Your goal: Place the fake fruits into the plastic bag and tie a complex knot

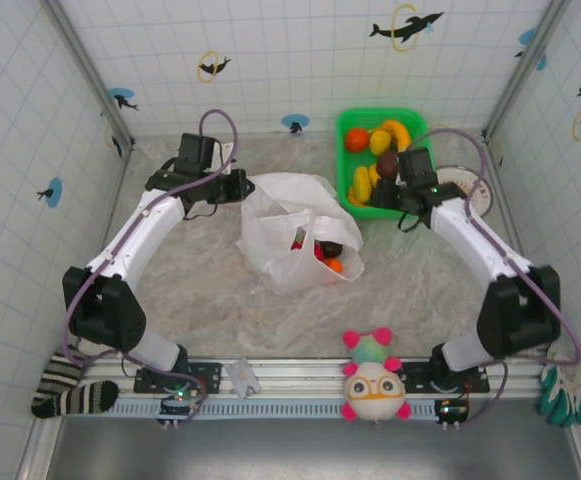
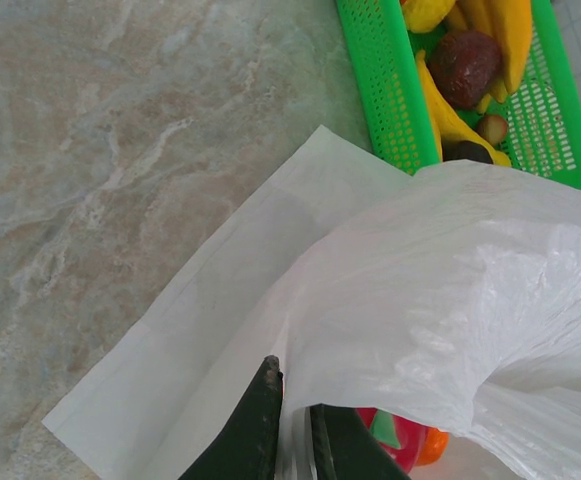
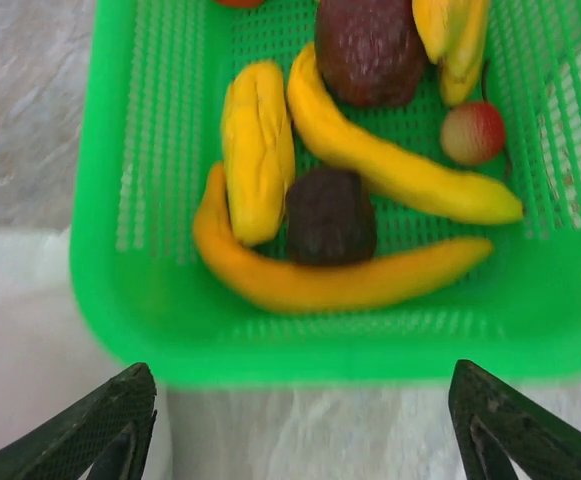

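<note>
The white plastic bag (image 1: 290, 225) stands open in the middle of the table, with a red and an orange fake fruit (image 1: 325, 255) inside. My left gripper (image 1: 238, 186) is shut on the bag's left rim; in the left wrist view its fingers (image 2: 260, 420) pinch the white film (image 2: 450, 290) and a red fruit (image 2: 405, 440) shows below. My right gripper (image 1: 382, 196) hangs open over the near edge of the green basket (image 3: 300, 345), nothing between its fingers. In the basket lie yellow bananas (image 3: 330, 285), a dark purple fruit (image 3: 330, 215) and several others.
The green basket (image 1: 343, 120) sits at the back right, touching the bag's right side. A round white disc (image 1: 473, 188) lies beside it. A plush toy (image 1: 373, 380), a striped sock (image 1: 65, 390) and a green glove (image 1: 567, 390) rest along the near rail. Tiled walls enclose the table.
</note>
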